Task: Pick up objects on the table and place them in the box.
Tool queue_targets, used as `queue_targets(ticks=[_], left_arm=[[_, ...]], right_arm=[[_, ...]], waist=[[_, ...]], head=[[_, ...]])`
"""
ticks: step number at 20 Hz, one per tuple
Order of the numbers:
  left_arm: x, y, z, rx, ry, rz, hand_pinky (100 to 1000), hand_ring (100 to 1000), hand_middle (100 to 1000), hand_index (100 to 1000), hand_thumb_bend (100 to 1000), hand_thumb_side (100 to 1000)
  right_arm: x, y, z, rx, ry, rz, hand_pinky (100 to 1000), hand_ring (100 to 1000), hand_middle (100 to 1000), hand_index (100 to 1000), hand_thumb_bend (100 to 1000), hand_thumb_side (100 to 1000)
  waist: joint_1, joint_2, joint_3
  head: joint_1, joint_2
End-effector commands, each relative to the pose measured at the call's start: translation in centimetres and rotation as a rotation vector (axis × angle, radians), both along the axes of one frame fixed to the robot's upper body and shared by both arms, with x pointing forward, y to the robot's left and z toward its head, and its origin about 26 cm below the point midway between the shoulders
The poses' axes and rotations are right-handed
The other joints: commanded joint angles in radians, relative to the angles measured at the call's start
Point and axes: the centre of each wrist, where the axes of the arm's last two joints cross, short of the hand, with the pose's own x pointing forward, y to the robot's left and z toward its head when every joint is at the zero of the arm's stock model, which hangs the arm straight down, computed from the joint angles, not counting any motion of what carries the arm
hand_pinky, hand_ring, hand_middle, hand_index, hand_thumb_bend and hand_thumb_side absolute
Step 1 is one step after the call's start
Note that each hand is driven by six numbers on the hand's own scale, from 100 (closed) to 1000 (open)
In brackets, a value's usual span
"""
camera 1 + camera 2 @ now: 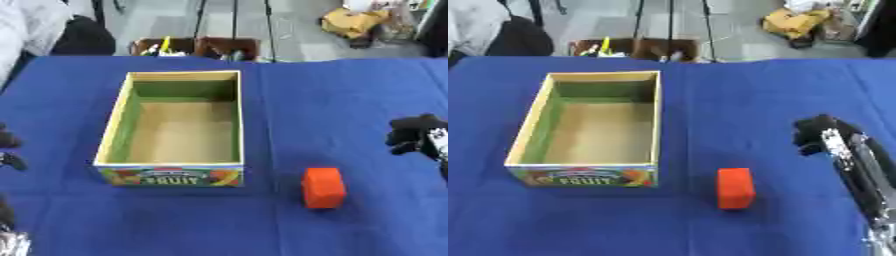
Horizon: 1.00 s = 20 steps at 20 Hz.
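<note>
Standing by: nothing is in the box yet, so the job looks barely begun.
Box: the open cardboard box [175,132] sits left of centre on the worktop [350,90], its printed front wall facing the near edge; the bare brown floor inside shows, with nothing lying in it.
Block: the orange block [324,187] stands on the blue cloth at lower centre-right, near the box's front right corner but apart from it.
Right hand: the right hand [820,134] comes in at the right edge, dark, with its silver-jointed forearm trailing to the lower right corner; it is above and to the right of the block, well apart from it and grasping nothing. Whether its fingers are curled or slack I cannot tell.
Left hand: only dark bits of the left hand [9,150] show at the left edge; its state cannot be made out.
Left to do: by my reckoning, everything: reach the block, take hold, carry it left over the box wall, and let it go inside.
</note>
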Motion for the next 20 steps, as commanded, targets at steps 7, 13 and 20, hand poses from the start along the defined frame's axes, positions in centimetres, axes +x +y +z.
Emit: queue_targets(ticks=[7, 13, 20], left_arm=[[-0.2, 0.0, 0.7, 0.008, -0.029, -0.002, 286, 520, 543, 411, 100, 831], [-0.2, 0.1, 0.7, 0.011, -0.03, -0.002, 284, 515, 542, 411, 100, 832], [-0.3, 0.1, 0.7, 0.015, -0.025, 0.001, 281, 511, 542, 411, 100, 831]], right_arm=[[-0.2, 0.0, 0.8, -0.023, -0.032, 0.007, 596, 627, 568, 717, 100, 1000], [-0.2, -0.4, 1.3, -0.047, -0.073, 0.001, 625, 662, 585, 736, 100, 1000], [-0.1, -2.0, 3.5, -0.362, -0.172, -0.01, 673, 751, 643, 770, 100, 1000]], waist=[[0.002, -0.01, 0.0], [0.002, -0.013, 0.0], [-0.003, -0.021, 0.001]], head=[[-0.001, -0.014], [-0.006, -0.014], [-0.006, -0.014]])
